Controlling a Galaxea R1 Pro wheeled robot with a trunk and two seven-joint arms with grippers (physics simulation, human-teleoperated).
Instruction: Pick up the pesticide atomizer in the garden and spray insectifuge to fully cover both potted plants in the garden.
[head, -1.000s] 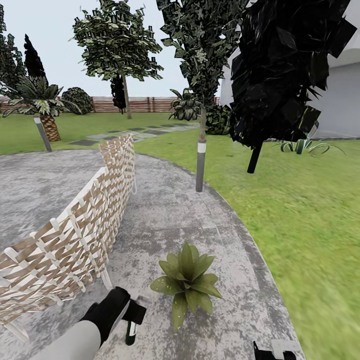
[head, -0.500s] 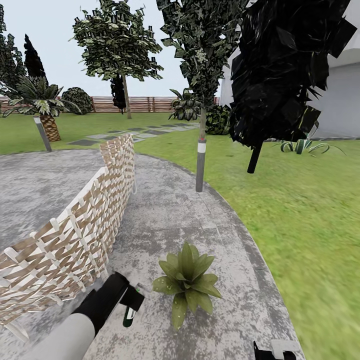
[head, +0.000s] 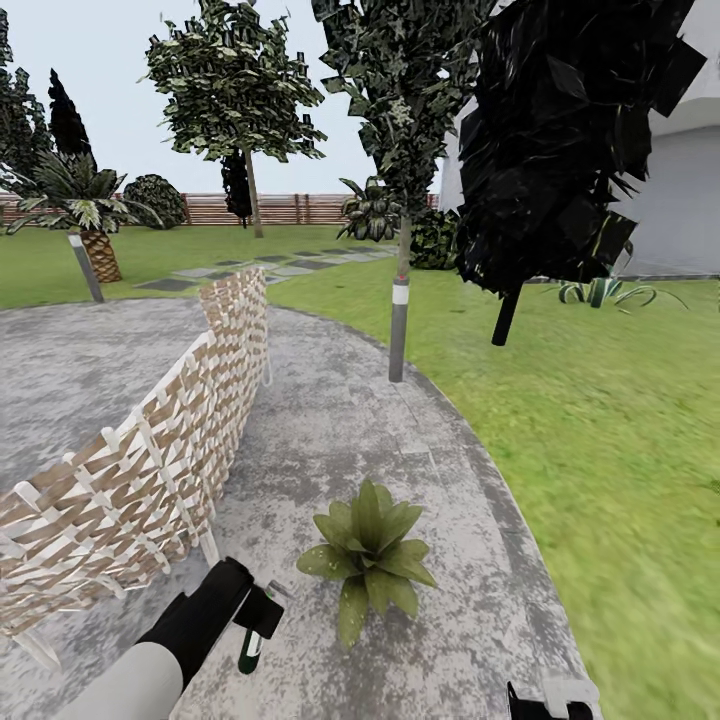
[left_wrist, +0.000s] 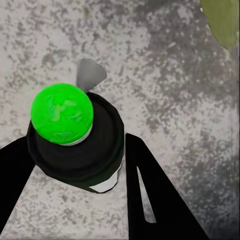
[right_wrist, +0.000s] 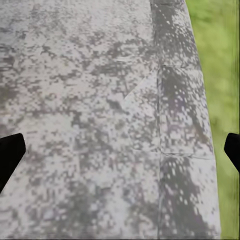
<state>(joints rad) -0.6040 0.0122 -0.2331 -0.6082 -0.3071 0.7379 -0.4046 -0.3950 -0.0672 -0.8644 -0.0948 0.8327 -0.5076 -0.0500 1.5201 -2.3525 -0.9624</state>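
While your left gripper (head: 252, 628) clamps the pesticide atomizer (left_wrist: 75, 137) between its black fingers (left_wrist: 155, 195), the bottle hangs just above the mottled grey patio (head: 330, 430), its green spot facing the wrist camera. Your right gripper (right_wrist: 120, 150) is spread wide over bare paving beside the lawn edge, holding nothing. Just beside the atomizer sits one potted plant (head: 366, 553), a low rosette of broad leaves; its pot is hidden under them. To your left the woven back of a garden sofa runs away across the patio. Beyond the paving's curved rim the lawn (head: 600, 420) spreads out, with a banded slim post (head: 399, 325) at its edge, then dark trees, a palm (head: 85, 215), stepping stones and the slatted wooden fence (head: 290, 208).
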